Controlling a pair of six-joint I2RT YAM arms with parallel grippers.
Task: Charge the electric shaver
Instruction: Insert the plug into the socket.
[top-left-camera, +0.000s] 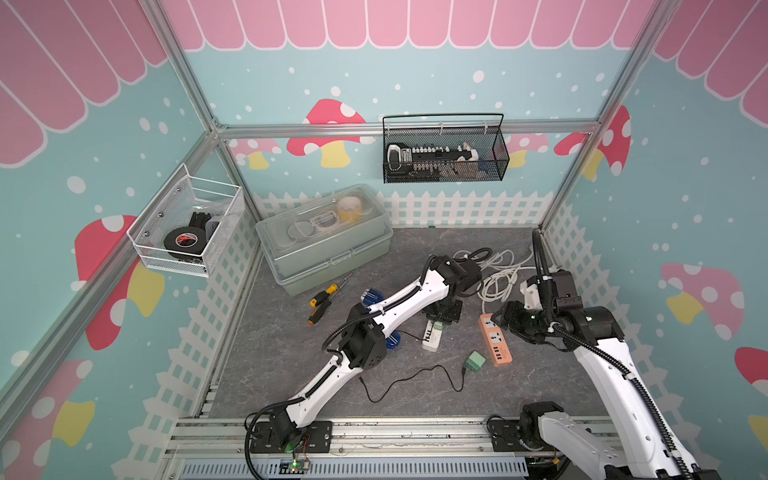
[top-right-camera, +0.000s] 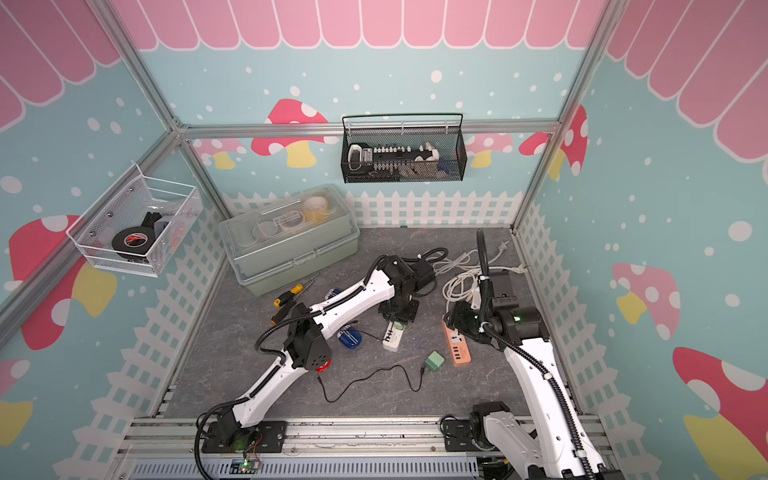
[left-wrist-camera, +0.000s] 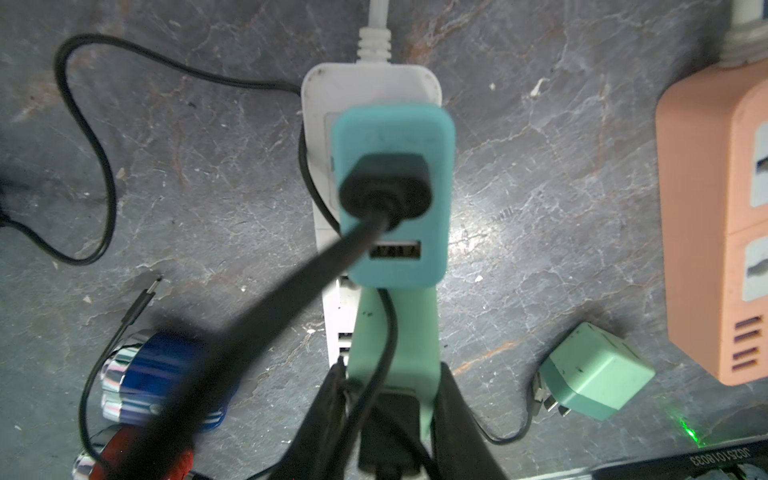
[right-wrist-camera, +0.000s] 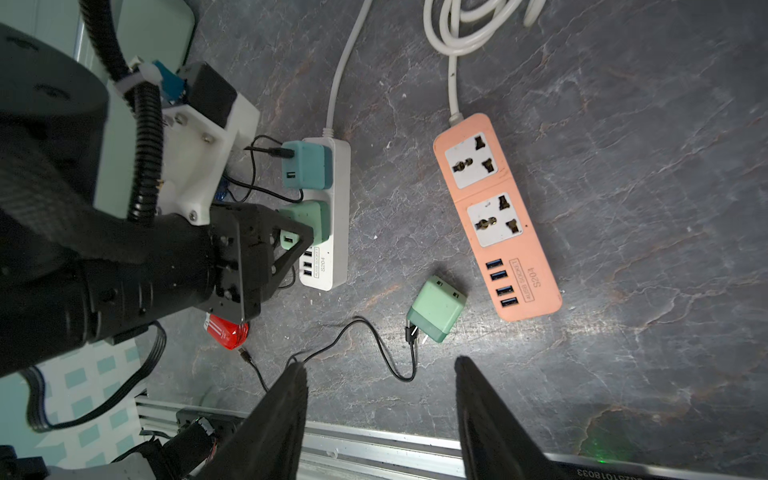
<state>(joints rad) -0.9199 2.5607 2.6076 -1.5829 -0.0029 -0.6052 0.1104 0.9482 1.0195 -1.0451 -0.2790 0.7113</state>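
Shaver: blue shaver (left-wrist-camera: 153, 361) lies on the desk (right-wrist-camera: 623, 208) just beside the white power strip (right-wrist-camera: 338, 208), partly under the left arm.
Left gripper (left-wrist-camera: 392, 368): clamped on the plugged mint adapter (left-wrist-camera: 415, 332), next to the teal adapter (left-wrist-camera: 432, 166).
Right gripper (right-wrist-camera: 376, 370): jaws apart, empty, near the loose mint adapter (right-wrist-camera: 436, 307) by the orange power strip (right-wrist-camera: 496, 216).

A lidded box (top-left-camera: 328, 249) sits at the back of the tabletop (top-left-camera: 282, 374), two screwdrivers (top-left-camera: 324, 294) just before it; a wall basket (top-left-camera: 174, 261) holds tape (top-left-camera: 179, 242).
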